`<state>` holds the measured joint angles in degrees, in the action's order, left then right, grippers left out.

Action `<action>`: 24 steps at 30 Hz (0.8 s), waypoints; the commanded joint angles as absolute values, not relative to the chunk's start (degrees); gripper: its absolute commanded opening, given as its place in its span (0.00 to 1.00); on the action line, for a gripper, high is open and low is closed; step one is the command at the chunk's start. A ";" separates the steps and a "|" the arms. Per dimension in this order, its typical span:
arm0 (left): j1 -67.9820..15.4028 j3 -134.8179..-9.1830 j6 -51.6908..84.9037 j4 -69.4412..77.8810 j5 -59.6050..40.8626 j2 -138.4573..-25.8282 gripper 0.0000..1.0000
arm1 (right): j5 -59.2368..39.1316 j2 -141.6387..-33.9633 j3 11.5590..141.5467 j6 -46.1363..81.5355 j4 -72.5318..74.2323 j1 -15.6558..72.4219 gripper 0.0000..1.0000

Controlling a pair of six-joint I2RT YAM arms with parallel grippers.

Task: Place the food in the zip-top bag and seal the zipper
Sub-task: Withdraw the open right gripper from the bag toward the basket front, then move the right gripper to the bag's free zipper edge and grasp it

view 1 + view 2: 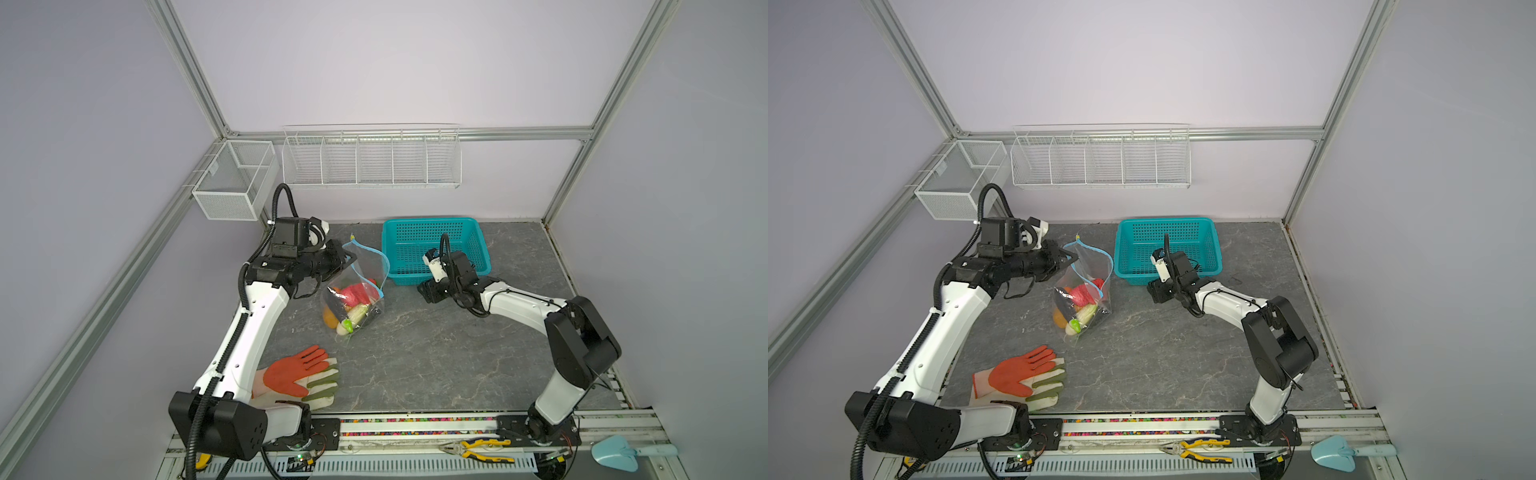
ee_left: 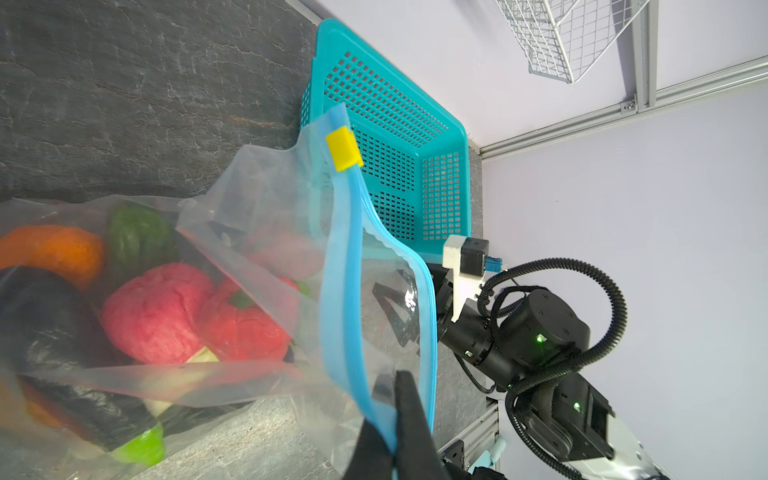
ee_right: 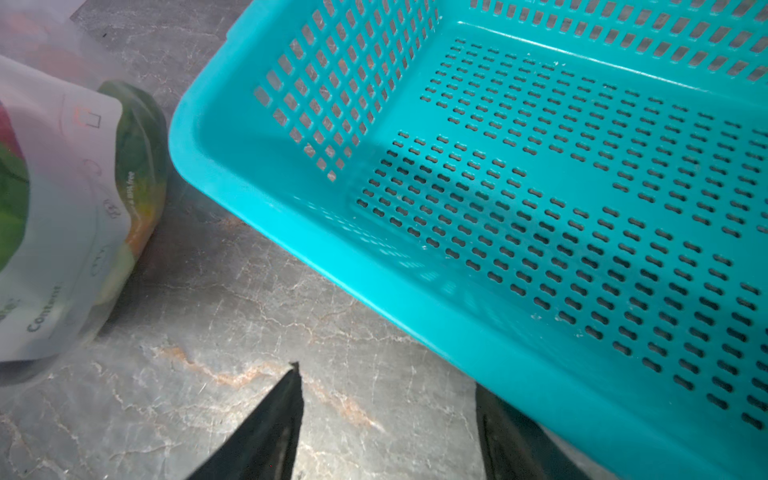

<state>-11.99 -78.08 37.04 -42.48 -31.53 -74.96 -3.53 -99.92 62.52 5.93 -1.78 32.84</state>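
The zip-top bag (image 1: 360, 276) (image 1: 1088, 270) stands on the table with its mouth held up. The food (image 1: 351, 303) (image 2: 158, 320) lies inside it: orange, red, pink, green and dark purple pieces. The light-blue zipper (image 2: 345, 257) (image 1: 377, 258) gapes, its two lips apart, with the yellow slider (image 2: 343, 149) at the far end. My left gripper (image 1: 347, 259) (image 1: 1073, 257) (image 2: 395, 399) is shut on one lip of the zipper. My right gripper (image 1: 426, 293) (image 3: 390, 390) stands open and holds nothing, low over the table between the bag (image 3: 62, 187) and the basket.
A teal perforated basket (image 1: 428, 222) (image 1: 1167, 222) (image 3: 291, 232) stands at the back, right of the bag, with nothing in it. Orange-and-green work gloves (image 1: 299, 376) lie at the front left. Pliers (image 1: 478, 449) and a light-blue scoop (image 1: 619, 453) lie on the front rail. Wire racks (image 1: 370, 160) hang on the back wall.
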 commanded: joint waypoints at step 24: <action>-11.75 -79.52 36.69 -45.01 -28.09 -75.95 0.00 | -6.25 -75.47 49.22 15.12 3.22 43.74 0.54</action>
<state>-11.99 -78.11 37.04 -44.47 -29.32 -75.68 -7.27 -77.71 52.01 11.31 1.17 41.19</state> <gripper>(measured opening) 0.047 0.542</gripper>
